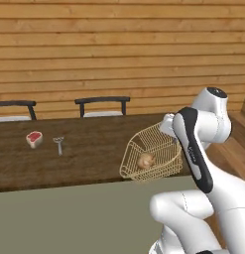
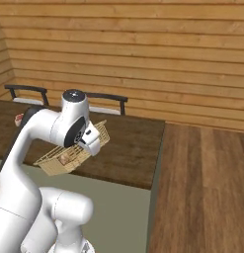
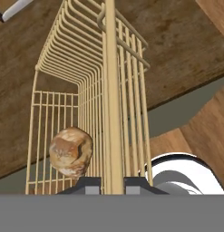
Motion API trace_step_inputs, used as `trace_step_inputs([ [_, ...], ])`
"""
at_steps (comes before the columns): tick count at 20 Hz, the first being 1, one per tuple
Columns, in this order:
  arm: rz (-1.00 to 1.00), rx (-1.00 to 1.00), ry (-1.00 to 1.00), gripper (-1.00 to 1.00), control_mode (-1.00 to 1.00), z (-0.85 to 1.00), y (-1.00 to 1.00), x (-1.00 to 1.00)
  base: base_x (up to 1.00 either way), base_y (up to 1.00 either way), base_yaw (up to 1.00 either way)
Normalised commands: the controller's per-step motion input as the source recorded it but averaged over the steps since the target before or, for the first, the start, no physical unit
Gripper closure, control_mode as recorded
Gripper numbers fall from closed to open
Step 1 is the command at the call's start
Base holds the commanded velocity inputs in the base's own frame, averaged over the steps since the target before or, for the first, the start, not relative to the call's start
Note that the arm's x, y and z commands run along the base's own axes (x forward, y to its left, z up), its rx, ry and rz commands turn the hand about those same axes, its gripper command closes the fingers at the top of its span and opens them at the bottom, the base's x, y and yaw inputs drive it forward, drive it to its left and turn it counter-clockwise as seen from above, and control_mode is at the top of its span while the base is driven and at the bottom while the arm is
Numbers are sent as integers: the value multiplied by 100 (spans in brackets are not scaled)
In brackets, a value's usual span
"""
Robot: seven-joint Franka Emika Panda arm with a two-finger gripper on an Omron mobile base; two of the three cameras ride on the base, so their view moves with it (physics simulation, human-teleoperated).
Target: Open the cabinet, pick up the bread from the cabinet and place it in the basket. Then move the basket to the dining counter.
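Careful: your gripper point(image 3: 112, 181) is clamped on the rim of the pale gold wire-mesh basket point(image 1: 153, 153), tilted over the dark wood dining counter's point(image 1: 84, 149) edge; the round tan roll point(image 1: 145, 160) inside could tumble out.

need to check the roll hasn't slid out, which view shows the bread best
The hand view: the bread sits large and unobstructed against the basket mesh. The left base view shows it small through the wires; the right base view gives a partly hidden glimpse.
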Motion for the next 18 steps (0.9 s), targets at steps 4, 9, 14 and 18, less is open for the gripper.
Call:
trace_step_inputs([
  [4, 0, 0, 0, 100, -100, -2, 22, 41, 0, 0, 0],
  [9, 0, 0, 0, 100, -100, -5, 2, 57, 0, 0, 0],
  [14, -1, 43, -2, 100, -100, -41, -44, 92, 0, 0, 0],
  [18, 0, 74, 0, 100, -100, -49, -57, 86, 0, 0, 0],
])
